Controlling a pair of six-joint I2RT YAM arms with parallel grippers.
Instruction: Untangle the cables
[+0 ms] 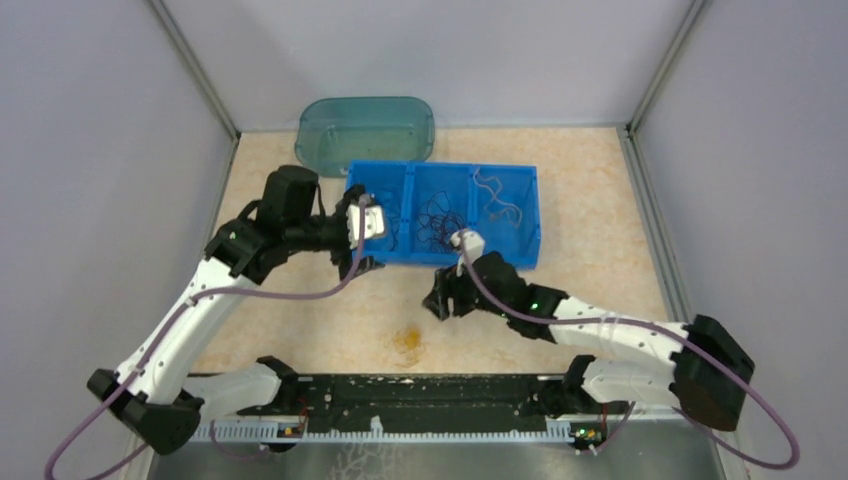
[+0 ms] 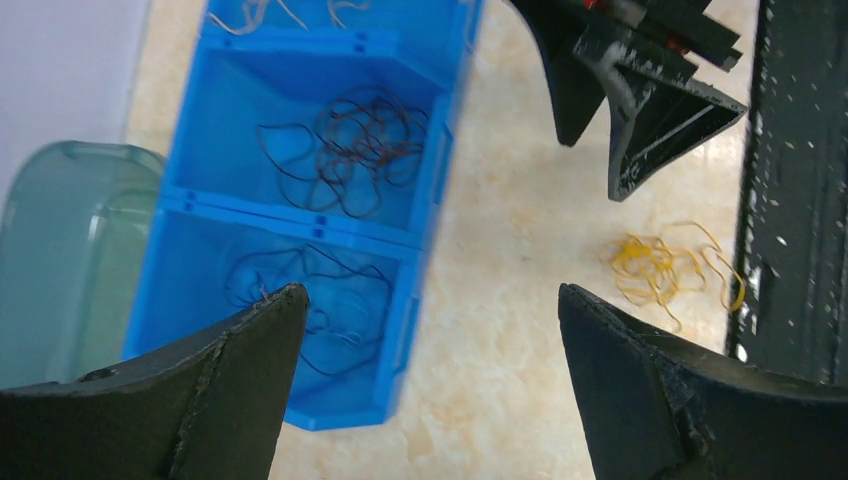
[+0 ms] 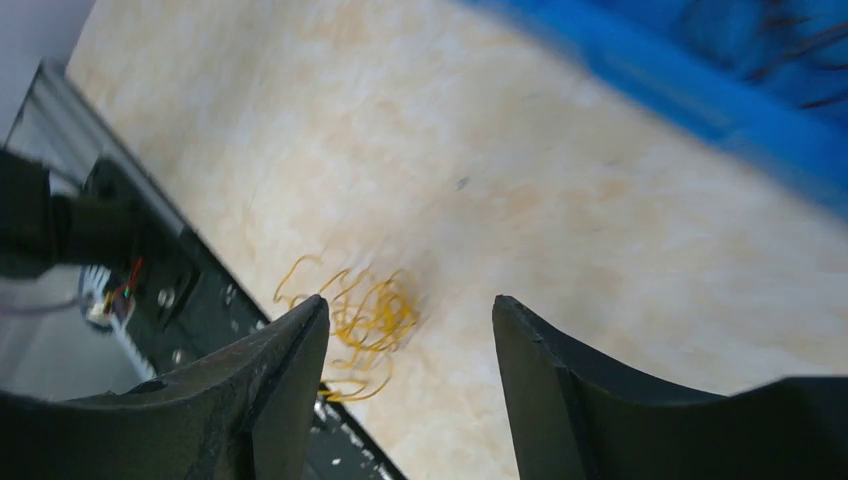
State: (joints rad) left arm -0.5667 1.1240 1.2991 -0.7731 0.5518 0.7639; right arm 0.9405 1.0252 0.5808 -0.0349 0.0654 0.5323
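Nearest, at six o'clock on the table [image 1: 600,200], a yellow cable clump [image 1: 408,343] lies loose. From overhead it's a smudge, but the right wrist view shows separate loops. The right gripper [image 1: 438,303], its arm stretched low from four o'clock, hangs close by it, fingers spread, empty. The left arm arches in from eight o'clock, and the left gripper [image 1: 372,235] gapes empty at the blue bin's [image 1: 440,166] left end. Its wrist view shows dark cables [image 2: 350,150] tangled in two compartments. A teal tub [image 1: 365,130] sits at twelve.

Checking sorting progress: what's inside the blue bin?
In the blue bin: left compartment, dark blue wires; middle, dark brown wires; right, pale wires. The left claw covers part of the left one.
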